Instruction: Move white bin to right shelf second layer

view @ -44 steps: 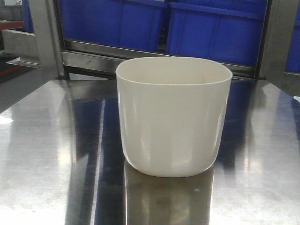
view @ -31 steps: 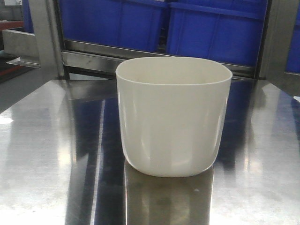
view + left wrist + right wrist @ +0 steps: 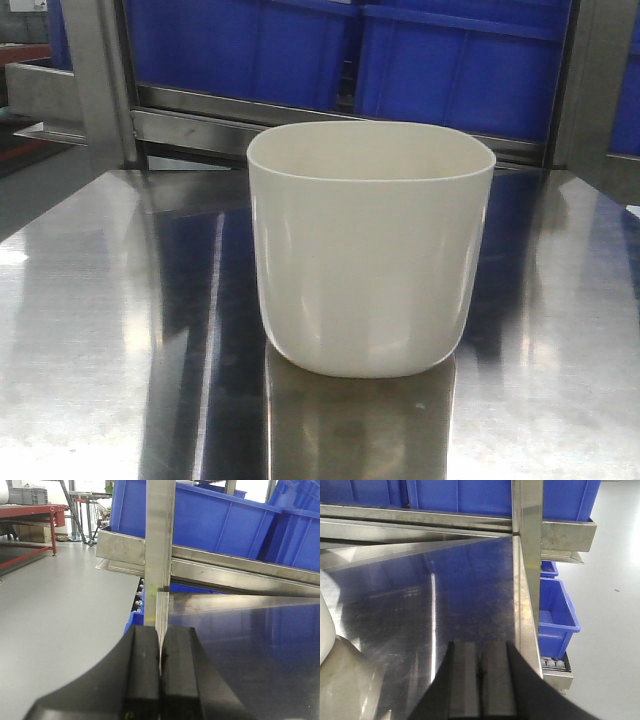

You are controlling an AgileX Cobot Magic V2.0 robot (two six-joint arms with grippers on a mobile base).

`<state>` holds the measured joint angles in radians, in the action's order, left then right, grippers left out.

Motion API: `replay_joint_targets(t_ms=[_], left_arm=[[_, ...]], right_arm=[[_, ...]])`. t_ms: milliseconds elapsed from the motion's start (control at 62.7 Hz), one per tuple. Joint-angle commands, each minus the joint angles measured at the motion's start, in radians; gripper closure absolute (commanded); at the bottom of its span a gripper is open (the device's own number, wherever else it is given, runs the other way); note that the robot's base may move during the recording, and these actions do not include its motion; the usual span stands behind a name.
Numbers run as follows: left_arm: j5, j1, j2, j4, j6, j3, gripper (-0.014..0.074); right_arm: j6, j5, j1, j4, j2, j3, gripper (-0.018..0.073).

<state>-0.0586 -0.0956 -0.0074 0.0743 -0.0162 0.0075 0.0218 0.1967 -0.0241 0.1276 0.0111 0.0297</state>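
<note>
The bin stands upright in the middle of the counter, with nothing touching it. By that, the task looks to be at its very start: approach and grasp are not yet made, and the whole carry to the shelf is to come.

The left gripper has its pads pressed together with nothing between them. It hangs at the counter's left edge, in line with a steel post. The right gripper is likewise closed and empty, low over the counter near its right edge. A sliver of the bin shows at the far left of its view, well apart from the pads.

The next move calls for a gripper to open and come in to the bin. There are no handles, so the likely hold is a pinch over the rim, one pad inside the wall and one outside. The walls are smooth and taper toward the base (a squeeze from outside alone could let it slide out). The right arm seems the better placed, being on the shelf's side.

Blue crates fill the level behind the counter. Which level is the shelf's second layer cannot be told from these views.
</note>
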Motion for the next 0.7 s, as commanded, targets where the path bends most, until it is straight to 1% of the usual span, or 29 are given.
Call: replay_joint_targets(t_ms=[0,686], left_arm=[[0.086,-0.006,-0.003,0.009,0.01,0.037,0.0512],[0.086,-0.006,-0.003,0.009,0.01,0.037,0.0512]], right_arm=[[-0.006,-0.087,0.006,-0.006,0.019,-0.016,0.0504],[-0.006,-0.088,0.006,-0.006,0.019,-0.016,0.0504]])
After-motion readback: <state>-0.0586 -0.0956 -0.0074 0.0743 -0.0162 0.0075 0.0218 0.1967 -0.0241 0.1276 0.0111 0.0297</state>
